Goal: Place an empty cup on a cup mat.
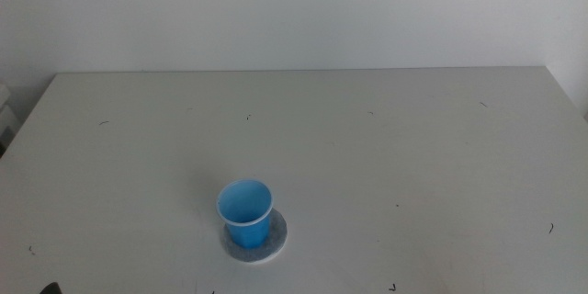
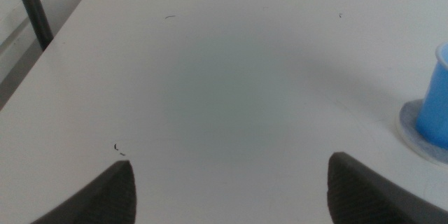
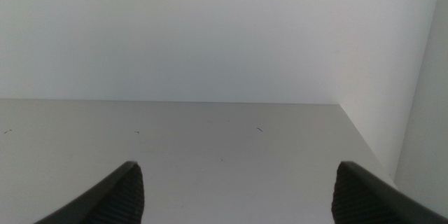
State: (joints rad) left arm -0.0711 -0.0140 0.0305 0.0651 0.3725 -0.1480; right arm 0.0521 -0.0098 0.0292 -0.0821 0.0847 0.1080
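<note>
Left gripper point(image 2: 231, 182): its two dark jaws stand wide apart with nothing between them, low over bare table; only the jaw tips show in its wrist view.
Right gripper point(image 3: 238, 189): its two dark jaws are likewise spread wide and hold nothing; they face the far edge of the table and the white wall point(image 3: 210, 35) beyond.
Arms in the middle view: neither arm can be seen there; a small dark shape at the bottom edge near the left corner is too cut off to identify.
Cup point(image 1: 245, 211): one, bright blue, upright, mouth open upward, inside blue and empty.
Cup mat point(image 1: 276, 235): one, a grey round disc with a pale edge; the cup stands on it, with mat showing all round the base.
Place: cup and mat sit near the front of the table point(image 1: 413, 147), a little left of centre.
Cut off: in the left wrist view the cup and mat are clipped by the frame, so only part of each shows.
Table: one, white, with a few tiny dark specks scattered over it.
</note>
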